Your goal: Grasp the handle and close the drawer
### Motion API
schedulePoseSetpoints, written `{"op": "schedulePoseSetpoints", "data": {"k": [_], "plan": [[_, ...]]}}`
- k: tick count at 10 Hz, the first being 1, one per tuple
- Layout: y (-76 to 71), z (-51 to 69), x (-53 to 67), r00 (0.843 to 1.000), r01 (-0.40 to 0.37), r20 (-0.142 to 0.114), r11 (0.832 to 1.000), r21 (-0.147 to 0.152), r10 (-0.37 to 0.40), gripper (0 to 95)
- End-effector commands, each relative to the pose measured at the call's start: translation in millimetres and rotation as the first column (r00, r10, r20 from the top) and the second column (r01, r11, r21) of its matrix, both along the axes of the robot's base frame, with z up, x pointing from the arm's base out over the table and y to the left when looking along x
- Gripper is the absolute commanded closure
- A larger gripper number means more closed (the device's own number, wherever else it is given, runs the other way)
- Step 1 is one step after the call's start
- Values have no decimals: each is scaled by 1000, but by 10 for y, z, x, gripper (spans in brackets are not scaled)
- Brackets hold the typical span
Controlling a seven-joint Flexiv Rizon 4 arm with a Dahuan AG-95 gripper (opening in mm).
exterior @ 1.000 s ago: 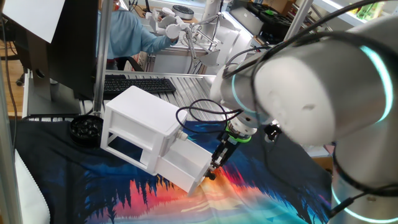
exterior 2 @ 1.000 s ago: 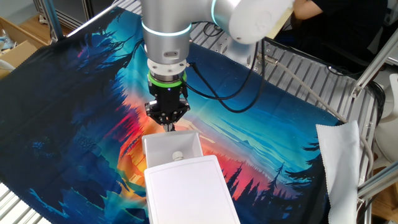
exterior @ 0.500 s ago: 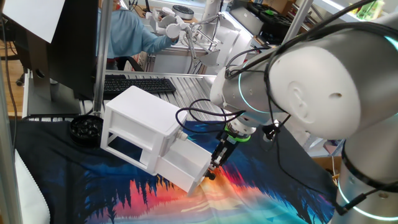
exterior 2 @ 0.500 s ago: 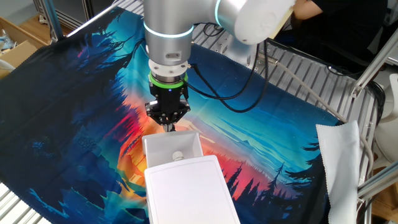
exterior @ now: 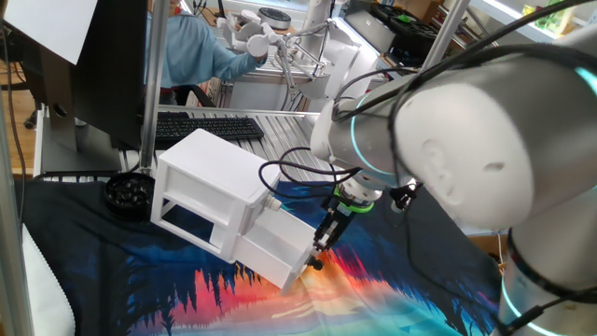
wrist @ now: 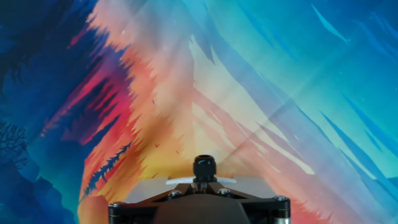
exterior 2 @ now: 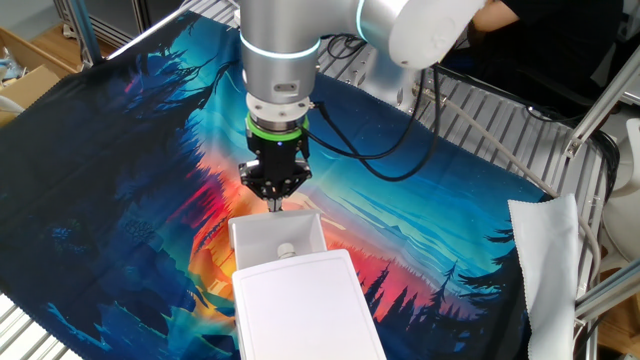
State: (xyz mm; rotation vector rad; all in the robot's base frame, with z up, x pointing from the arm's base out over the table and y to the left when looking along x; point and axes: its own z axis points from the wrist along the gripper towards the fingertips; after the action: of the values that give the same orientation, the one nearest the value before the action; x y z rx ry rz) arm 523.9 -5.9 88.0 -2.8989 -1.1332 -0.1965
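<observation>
the gripper (exterior 2: 274,204) points straight down, pinching the handle (wrist: 204,167) so it can push the drawer (exterior 2: 277,240), still pulled out, into the cabinet (exterior: 210,187).

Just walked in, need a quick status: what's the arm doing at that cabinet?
The arm's hand points straight down, shut on the handle of the bottom drawer of the white cabinet. That drawer stands pulled out over the printed cloth, so closing it is not yet done. The drawer above it looks closed.

Robotics lab, keyboard (exterior: 207,128), alu frame (exterior: 149,89)
</observation>
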Motion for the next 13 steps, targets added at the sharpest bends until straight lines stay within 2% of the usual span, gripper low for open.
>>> {"op": "schedulePoseSetpoints", "data": {"k": [1, 2, 3, 4, 5, 7, 13], "plan": [[-12, -14, 13, 1000, -11, -2, 1000, -8, 11, 950], [-19, -16, 13, 1000, -11, -3, 1000, -15, 11, 950], [-60, -24, 11, 1000, -5, -7, 999, -46, 5, 950], [-110, -22, -2, 1000, -16, -9, 999, -46, 15, 950], [-140, -12, -15, 1000, -20, -9, 999, -44, 20, 950], [-242, 48, -74, 1000, -28, -4, 999, 19, 28, 950], [-190, -49, -89, 1000, -26, -1, 1000, 14, 26, 950]]}}
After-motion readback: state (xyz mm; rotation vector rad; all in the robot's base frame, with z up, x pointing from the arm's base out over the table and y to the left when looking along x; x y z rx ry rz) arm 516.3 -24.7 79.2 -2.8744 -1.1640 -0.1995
